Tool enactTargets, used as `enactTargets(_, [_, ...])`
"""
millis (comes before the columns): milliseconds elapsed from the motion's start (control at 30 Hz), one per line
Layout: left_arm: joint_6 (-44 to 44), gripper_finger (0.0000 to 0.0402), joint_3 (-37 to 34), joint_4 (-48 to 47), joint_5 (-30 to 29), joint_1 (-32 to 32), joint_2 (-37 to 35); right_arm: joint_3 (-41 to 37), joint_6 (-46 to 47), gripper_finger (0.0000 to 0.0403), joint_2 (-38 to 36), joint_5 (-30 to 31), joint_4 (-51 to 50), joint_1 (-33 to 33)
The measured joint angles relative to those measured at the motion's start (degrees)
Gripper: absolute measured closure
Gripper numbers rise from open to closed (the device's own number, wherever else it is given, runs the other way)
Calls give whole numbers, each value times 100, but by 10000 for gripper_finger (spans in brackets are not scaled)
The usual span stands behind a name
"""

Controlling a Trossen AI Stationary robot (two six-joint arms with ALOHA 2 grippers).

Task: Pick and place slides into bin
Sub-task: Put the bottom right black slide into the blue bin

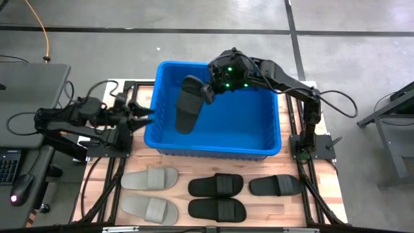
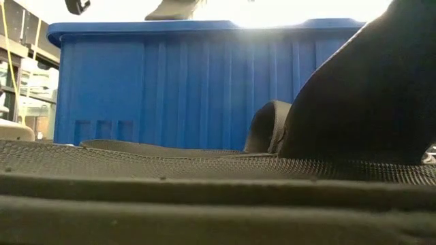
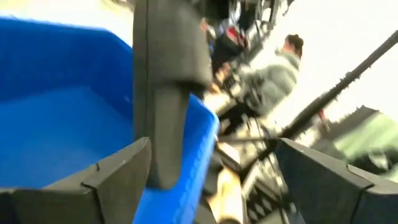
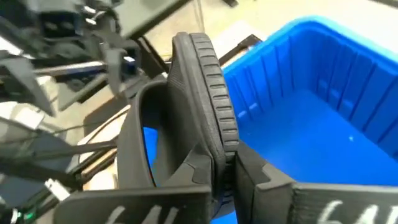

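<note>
The blue bin (image 1: 217,139) stands mid-table. Above its left half hangs a black slide (image 1: 189,105), with my right gripper (image 1: 208,92) shut on it; the right wrist view shows it edge-on (image 4: 208,106). My left gripper (image 1: 145,116) moves just outside the bin's left wall, open and level, with nothing between its fingers (image 3: 118,180). In the left wrist view the hanging slide (image 3: 168,93) shows beyond them. Two grey slides (image 1: 150,179) (image 1: 150,208) and three black ones (image 1: 217,186) (image 1: 218,208) (image 1: 275,186) lie sole-down in front of the bin. My right gripper pinches the black slide's sole (image 4: 217,158) between its two fingers, beside the strap (image 4: 134,137). The fingers come from the table's right, slanting down. The slide is lifted clear, stands on edge and slopes down over the inside of the bin.
The bin's blue ribbed wall (image 2: 204,88) fills the low view, with a black slide (image 2: 368,95) close to the camera. Dark frame bars run along the table top (image 1: 103,188). A desk with a keyboard (image 1: 8,165) stands at the left.
</note>
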Motion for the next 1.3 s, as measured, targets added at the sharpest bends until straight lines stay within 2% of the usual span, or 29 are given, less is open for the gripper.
enactTargets(133, [12,78,0,6,-501,0,-265,0,230,402,277,-164,62,-49])
enactTargets(267, [18,90,0,77,-654,0,-469,0,400,402,631,-439,47,-211])
enactTargets(333, [74,95,0,144,-643,-4,-531,0,535,402,844,-672,44,-370])
enactTargets(567, [204,108,0,336,-285,-4,-632,0,1069,402,1280,-695,171,-836])
enactTargets(667, [297,112,0,288,-64,-4,-626,0,1011,402,1456,-747,381,-1002])
enactTargets(800, [327,112,0,285,98,-4,-626,7,1071,402,1711,-1323,383,-1229])
enactTargets(1033, [382,112,0,285,65,-4,-628,7,1016,402,2299,-1994,383,-1285])
enactTargets(1300, [382,113,0,260,63,-4,-628,7,928,402,2577,-1980,440,-1314])
